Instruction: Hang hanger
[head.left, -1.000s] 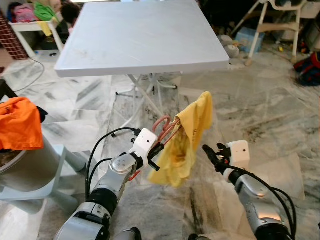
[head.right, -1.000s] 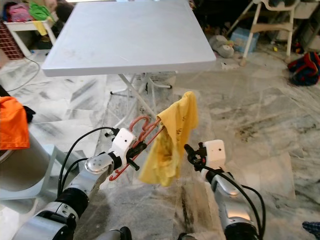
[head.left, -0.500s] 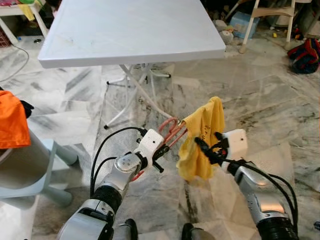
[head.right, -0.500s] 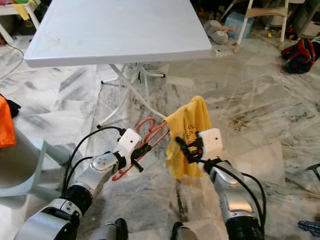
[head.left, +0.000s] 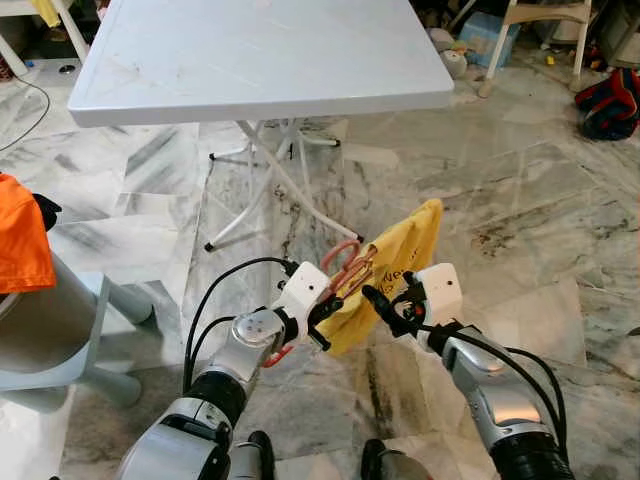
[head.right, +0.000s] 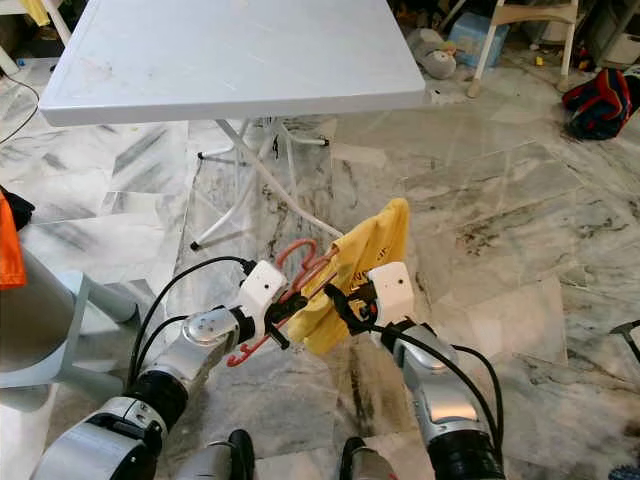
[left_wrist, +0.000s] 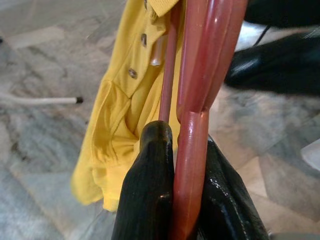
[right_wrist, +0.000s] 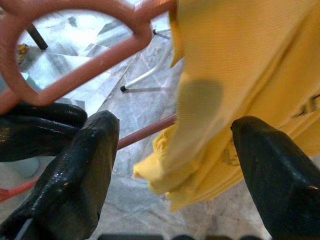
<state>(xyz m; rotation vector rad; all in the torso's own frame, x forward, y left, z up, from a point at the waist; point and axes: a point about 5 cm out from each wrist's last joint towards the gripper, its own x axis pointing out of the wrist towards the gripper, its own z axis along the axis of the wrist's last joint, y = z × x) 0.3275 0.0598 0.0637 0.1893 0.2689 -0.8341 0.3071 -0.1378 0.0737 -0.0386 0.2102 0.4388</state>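
The yellow shirt (head.left: 395, 275) hides the hanger's (head.left: 345, 268) far arm — print unreadable.

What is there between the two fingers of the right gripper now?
In the right wrist view, the yellow shirt and a bar of the red hanger lie between the open fingers of the right gripper, with marble floor behind.

Head stereo downward; 2 close wrist views
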